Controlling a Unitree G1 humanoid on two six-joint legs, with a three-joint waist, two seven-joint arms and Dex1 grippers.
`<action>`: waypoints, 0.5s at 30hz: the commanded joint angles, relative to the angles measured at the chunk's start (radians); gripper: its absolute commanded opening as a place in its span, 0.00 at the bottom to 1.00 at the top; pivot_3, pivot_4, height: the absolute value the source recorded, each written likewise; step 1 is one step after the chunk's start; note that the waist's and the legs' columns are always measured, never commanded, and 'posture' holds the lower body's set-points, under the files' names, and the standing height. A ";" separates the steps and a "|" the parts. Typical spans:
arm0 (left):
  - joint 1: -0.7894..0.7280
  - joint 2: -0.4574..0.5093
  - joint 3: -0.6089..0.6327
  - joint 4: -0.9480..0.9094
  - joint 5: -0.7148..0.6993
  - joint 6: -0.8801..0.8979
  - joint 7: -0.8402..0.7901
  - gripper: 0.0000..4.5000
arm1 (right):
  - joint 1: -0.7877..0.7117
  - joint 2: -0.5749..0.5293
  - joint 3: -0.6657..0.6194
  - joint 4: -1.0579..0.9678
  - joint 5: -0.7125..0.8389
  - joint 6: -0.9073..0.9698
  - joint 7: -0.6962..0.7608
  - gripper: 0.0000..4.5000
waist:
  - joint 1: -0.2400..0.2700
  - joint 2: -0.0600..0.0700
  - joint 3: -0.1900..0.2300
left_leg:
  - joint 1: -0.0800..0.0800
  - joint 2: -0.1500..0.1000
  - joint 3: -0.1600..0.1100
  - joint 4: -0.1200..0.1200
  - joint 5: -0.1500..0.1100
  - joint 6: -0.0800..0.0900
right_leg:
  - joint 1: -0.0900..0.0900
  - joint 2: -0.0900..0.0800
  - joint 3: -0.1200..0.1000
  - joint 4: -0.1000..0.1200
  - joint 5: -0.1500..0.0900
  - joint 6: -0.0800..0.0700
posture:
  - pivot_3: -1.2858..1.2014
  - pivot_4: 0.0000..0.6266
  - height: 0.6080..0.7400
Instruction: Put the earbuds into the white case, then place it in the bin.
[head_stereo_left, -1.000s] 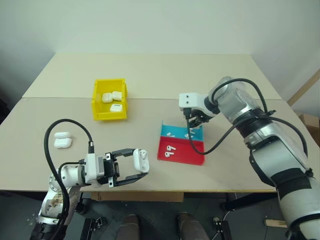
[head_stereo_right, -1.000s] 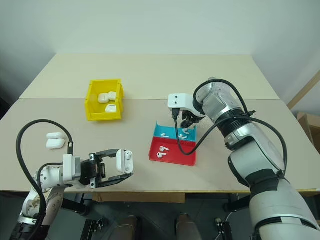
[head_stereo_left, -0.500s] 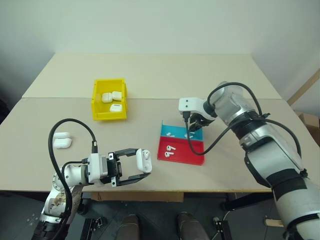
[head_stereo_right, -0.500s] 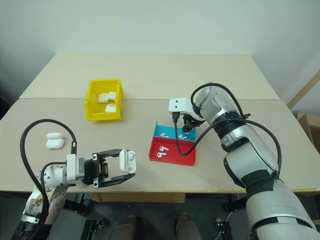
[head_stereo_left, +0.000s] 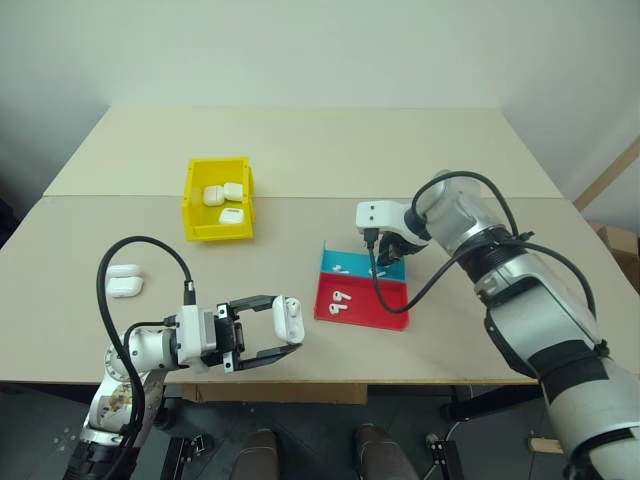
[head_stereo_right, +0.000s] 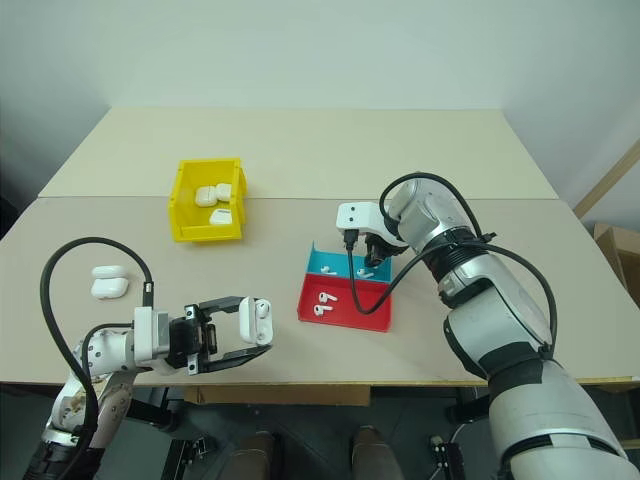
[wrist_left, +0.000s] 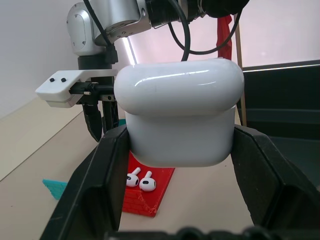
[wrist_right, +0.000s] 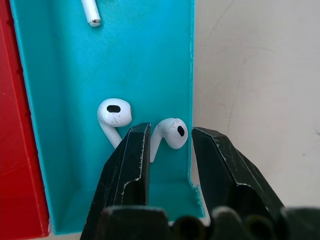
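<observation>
Table (head_stereo_left: 330, 150): pale tabletop across the middle of the head view.
Bin (head_stereo_left: 196, 205): yellow, upper left of centre; three closed white cases lie inside.
Tray (head_stereo_left: 362, 305): shallow, red and blue, right of centre; two earbuds on the red half, more on the blue half.
Spare case (head_stereo_left: 124, 280): one, at the left edge of the table, well apart from the bin.
White case (head_stereo_left: 285, 318): lower left of centre, clamped between the left gripper (head_stereo_left: 268, 330) fingers, lid open; in the left wrist view the fingers (wrist_left: 107, 170) press its lower body from both sides.
Right gripper (wrist_right: 170, 150): over the blue half of the tray, fingers parted and straddling one earbud (wrist_right: 169, 133); not yet closed on it. A second earbud (wrist_right: 113, 115) lies just beside.
Handling, judged: the earbud looks light, rigid and glossy, likely to slip or flick away; best pinched across the stem just under the head, with a gentle squeeze.
</observation>
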 joint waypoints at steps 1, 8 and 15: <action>-0.011 0.002 -0.001 -0.026 0.004 -0.017 0.009 0.62 | -0.007 0.001 -0.023 0.002 -0.012 -0.014 -0.007 0.37 | 0.000 0.000 0.000 | 0.000 0.000 0.000 0.000 0.000 0.000 | 0.000 0.000 0.000 0.000 0.000 0.000 | 0.52 0.24 1.00; -0.011 0.001 -0.002 -0.027 0.008 -0.020 0.014 0.62 | -0.002 0.008 -0.027 0.011 -0.022 -0.016 -0.012 0.37 | 0.000 0.000 0.000 | 0.000 0.000 0.000 0.000 0.000 0.000 | 0.000 0.000 0.000 0.000 0.000 0.000 | 0.52 0.24 1.00; -0.014 0.000 -0.003 -0.027 0.015 -0.020 0.017 0.62 | 0.003 0.009 -0.025 0.009 -0.026 -0.017 -0.016 0.37 | 0.000 0.000 0.000 | 0.000 0.000 0.000 0.000 0.000 0.000 | 0.000 0.000 0.000 0.000 0.000 0.000 | 0.52 0.24 1.00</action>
